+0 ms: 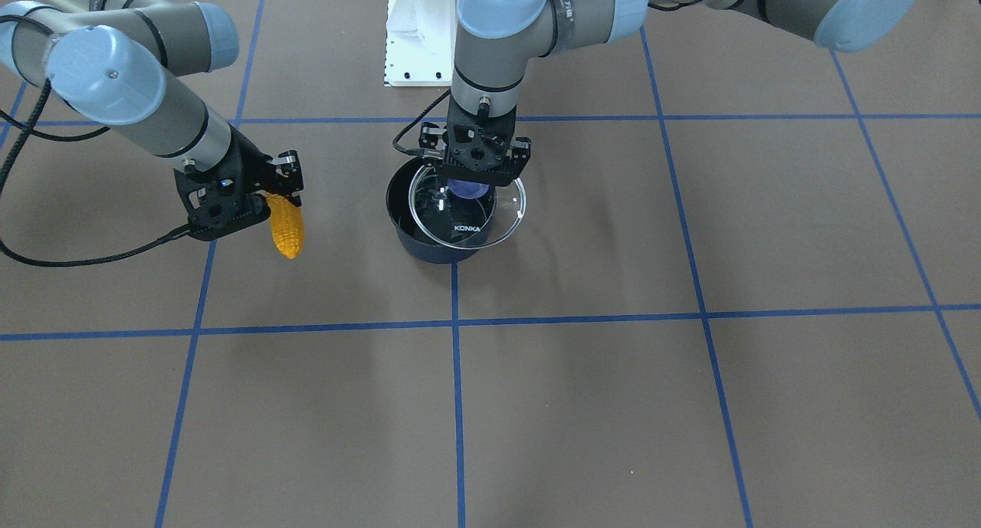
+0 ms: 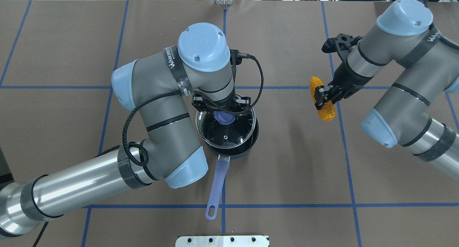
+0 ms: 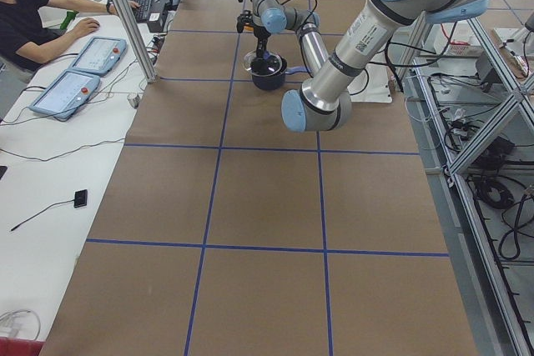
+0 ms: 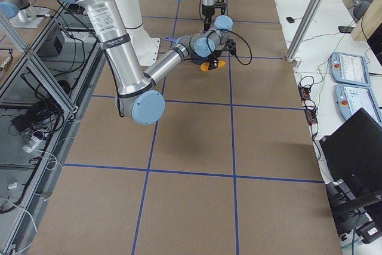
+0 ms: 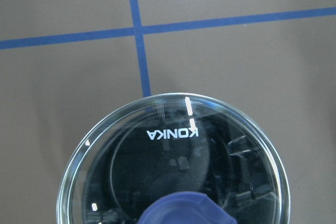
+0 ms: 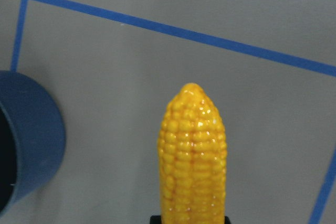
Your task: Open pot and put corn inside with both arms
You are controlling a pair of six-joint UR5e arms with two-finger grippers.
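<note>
The dark navy pot [image 1: 437, 250] stands mid-table, its long periwinkle handle [image 2: 218, 180] pointing toward the robot. My left gripper [image 1: 464, 186] is shut on the blue knob [image 2: 224, 117] of the clear glass KONKA lid [image 1: 469, 227]. It holds the lid slightly above the pot and partly off its rim. The lid fills most of the lower half of the left wrist view [image 5: 173, 156]. My right gripper [image 2: 324, 96] is shut on the orange-yellow corn [image 2: 322, 100], held above the table well to the pot's side, tapered tip pointing away from the robot. The right wrist view shows the corn [image 6: 192, 156] and the pot's wall [image 6: 37, 150].
A white base plate [image 1: 418, 45] lies behind the pot on the robot's side. Brown paper with blue tape grid lines [image 1: 456, 375] covers the table. An operator [image 3: 25, 18] with pendants and a keyboard sits at the side bench.
</note>
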